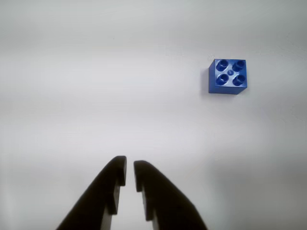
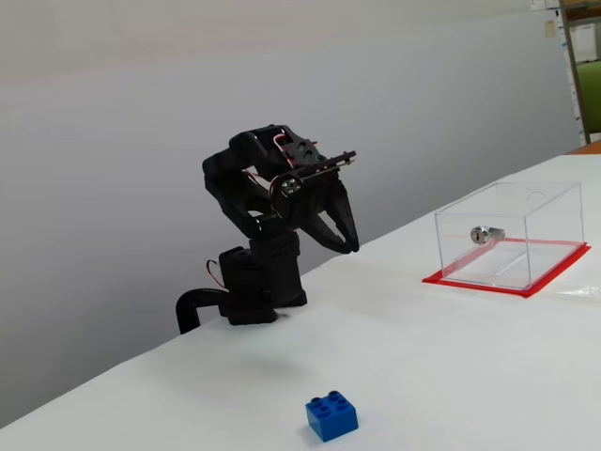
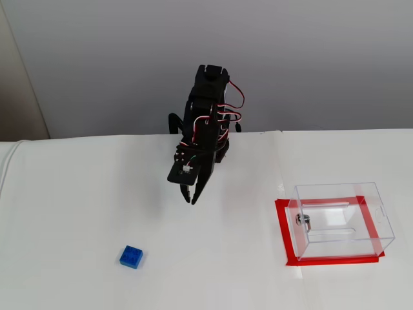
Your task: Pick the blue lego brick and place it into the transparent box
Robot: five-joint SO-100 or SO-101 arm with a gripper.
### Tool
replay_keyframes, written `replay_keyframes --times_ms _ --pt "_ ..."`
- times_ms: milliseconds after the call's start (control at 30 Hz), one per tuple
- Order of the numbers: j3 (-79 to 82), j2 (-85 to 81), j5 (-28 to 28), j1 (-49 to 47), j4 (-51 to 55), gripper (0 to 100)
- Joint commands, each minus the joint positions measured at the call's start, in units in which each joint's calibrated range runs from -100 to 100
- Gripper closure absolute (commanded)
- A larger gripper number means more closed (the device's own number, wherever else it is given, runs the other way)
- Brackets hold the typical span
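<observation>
Your small bright blue plastic lego brick (image 3: 131, 257) sits studs-up on the white bench (image 3: 77, 194), near-left in that fixed view and well apart from the clear plastic box on its red base sheet (image 3: 342, 219) at the right. The black gripper (image 1: 130, 167) hangs above the bench, jaws nearly together and empty, so you must swing toward the brick first.

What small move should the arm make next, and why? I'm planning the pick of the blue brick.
Probably swing toward the blue lego brick and open the gripper: its fingers are nearly closed, raised above the table, and in the wrist view the brick sits up and to the right.
</observation>
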Motion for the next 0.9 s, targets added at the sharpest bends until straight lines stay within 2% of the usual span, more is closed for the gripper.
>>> replay_keyframes --times_ms 0,567,867 --pt "-5.2 3.9 0.1 4.1 -0.1 98" --pt "-22.2 31.4 0.1 23.3 -0.7 98" --pt "-35.7 43.9 0.2 27.4 -0.1 98"
